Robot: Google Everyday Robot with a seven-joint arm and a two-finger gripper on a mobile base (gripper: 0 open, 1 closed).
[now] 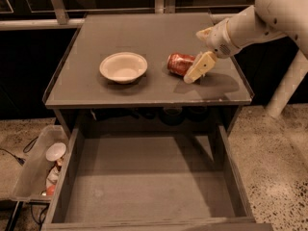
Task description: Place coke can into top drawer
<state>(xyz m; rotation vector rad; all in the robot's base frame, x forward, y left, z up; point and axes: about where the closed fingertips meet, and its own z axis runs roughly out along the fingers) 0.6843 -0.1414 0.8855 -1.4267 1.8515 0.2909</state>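
The coke can [178,63] lies on its side on the grey cabinet top [144,32], right of centre. My gripper [196,57] is at the can's right end, low over the top, and it is open. One cream finger [198,67] reaches down in front of the can's right end and touches or nearly touches it; the other shows just behind. The can is not lifted. The top drawer [144,186] is pulled fully out below the cabinet top, and its flat grey floor is bare.
A cream-white bowl [123,67] sits on the cabinet top left of the can. A clear plastic bin [33,170] of clutter stands on the floor left of the drawer. A white post [288,81] rises at the right.
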